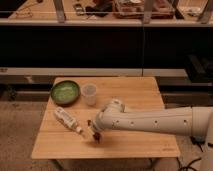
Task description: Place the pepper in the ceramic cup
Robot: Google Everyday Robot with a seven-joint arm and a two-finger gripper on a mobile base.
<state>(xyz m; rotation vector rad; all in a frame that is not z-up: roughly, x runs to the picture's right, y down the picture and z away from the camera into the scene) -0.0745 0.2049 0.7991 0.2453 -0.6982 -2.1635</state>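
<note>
The table [137, 92] under me is pale wood with a visible grain, rectangular, with softly rounded corners. At its far left corner sits the green bowl [65, 92], round and shallow, with a darker rim and a mottled, lighter green inside. In front of the bowl lies a white bottle [67, 119], a slim cylinder on its side, slanting toward me, its narrow cap end pointing at my gripper.

Just right of the bowl stands the ceramic cup [89, 94], small, whitish and smooth, without a handle, upright and narrowing a little toward its base. I see nothing in it.

Nearer the front edge, my gripper [94, 132] is down low over the wood, right at the bottle's cap end and well apart from the cup. My grip is spread wide. A small dark red shape at its tip looks like the pepper [97, 138], low against the boards; I cannot tell whether I hold it or it only lies there.

From there my arm [150, 120] runs off to the right, a thick, smooth, off-white tube with a rounded joint and a row of small dark dots along its side.
</note>
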